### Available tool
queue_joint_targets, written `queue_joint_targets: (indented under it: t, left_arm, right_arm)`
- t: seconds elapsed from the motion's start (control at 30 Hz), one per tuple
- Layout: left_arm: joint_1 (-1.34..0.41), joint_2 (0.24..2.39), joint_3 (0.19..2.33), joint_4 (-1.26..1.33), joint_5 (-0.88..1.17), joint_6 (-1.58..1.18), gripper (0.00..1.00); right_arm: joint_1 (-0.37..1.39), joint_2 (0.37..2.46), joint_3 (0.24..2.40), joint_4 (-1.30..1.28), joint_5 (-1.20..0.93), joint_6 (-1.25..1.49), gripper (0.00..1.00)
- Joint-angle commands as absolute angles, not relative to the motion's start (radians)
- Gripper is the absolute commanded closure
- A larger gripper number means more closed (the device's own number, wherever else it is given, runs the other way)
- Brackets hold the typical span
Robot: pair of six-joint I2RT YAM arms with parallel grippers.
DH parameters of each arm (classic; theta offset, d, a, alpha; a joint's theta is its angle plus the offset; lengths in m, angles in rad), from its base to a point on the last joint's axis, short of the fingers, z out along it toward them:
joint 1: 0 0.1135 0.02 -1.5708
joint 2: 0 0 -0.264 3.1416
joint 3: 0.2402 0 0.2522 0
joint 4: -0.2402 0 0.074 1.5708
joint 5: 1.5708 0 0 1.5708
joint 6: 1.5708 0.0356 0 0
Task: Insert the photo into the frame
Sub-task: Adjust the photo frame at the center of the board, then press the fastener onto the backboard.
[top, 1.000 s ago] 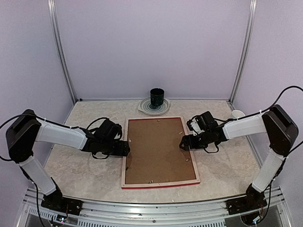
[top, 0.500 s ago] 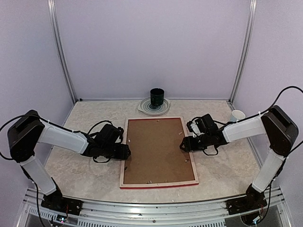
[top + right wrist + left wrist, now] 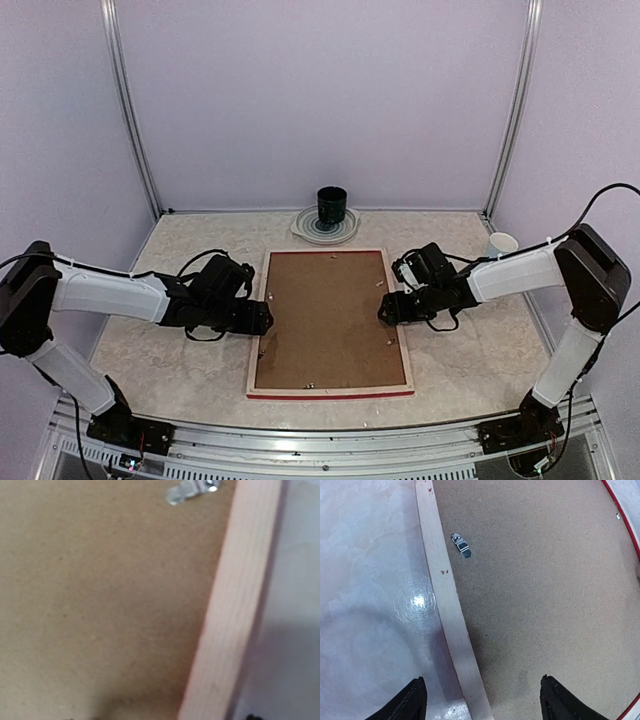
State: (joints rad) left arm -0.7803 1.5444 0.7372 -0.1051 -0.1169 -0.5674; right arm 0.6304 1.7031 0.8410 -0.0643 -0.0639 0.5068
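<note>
The frame [image 3: 257,345] lies face down on the table, its pale wood back up and a red edge along the near side. The brown backing board [image 3: 330,320] fills it. The photo is hidden. My left gripper [image 3: 262,318] is open and low over the frame's left rail [image 3: 445,600], one fingertip over the table and the other over the board [image 3: 545,590]. My right gripper [image 3: 385,308] is open at the right rail [image 3: 240,605], very close above it, with the board [image 3: 100,605] beside. Neither gripper holds anything.
A dark green cup [image 3: 331,207] stands on a plate [image 3: 348,232] at the back behind the frame. A white cup [image 3: 502,243] stands at the right wall. Small metal clips [image 3: 461,545] [image 3: 192,490] sit on the board near the rails.
The frame has turned a little, its near end sliding left, and now lies squarer to the table. Both grippers moved along with its side rails; the left one has risen slightly.
</note>
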Motion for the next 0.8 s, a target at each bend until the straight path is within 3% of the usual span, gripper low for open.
queue_joint_targets:
  t: [0.0,0.33,0.77]
  left_arm:
    - [-0.787,1.466,0.788,-0.243,-0.117,-0.548,0.22]
    - [-0.83,1.452,0.823,-0.442,-0.075,-0.502,0.23]
    - [-0.875,1.557,0.877,-0.511,-0.059,-0.472,0.28]
  right_arm:
    - [0.636,1.703,0.874,-0.169,-0.052,0.459,0.26]
    - [0.634,1.652,0.841,-0.16,-0.077,0.384,0.26]
    - [0.632,1.664,0.818,-0.138,-0.021,0.374,0.29]
